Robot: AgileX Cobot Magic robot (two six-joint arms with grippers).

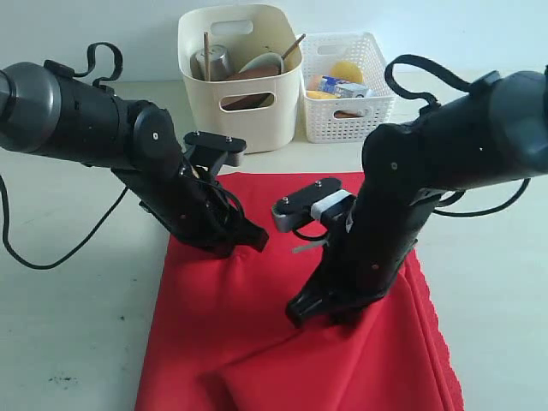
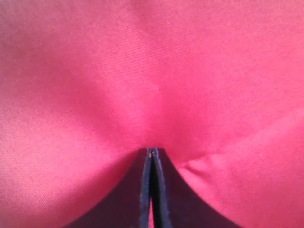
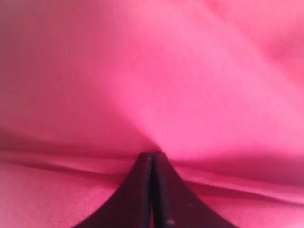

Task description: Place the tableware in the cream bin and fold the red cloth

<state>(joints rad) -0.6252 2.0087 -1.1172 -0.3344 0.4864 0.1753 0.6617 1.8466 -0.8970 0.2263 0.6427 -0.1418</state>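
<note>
Cloth (image 1: pixel 257 342) lies mid-bench, long axis running near edge to far edge. Left fingers (image 1: pixel 248 241) and right fingers (image 1: pixel 301 313) are each shut empty against it. The right pair is nearer the near edge, so the fold likely runs along that axis

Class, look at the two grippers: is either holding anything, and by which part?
Neither; both are shut empty against the red cloth: the left gripper touches a pucker in its left half, the right gripper a raised fold near its middle.
</note>
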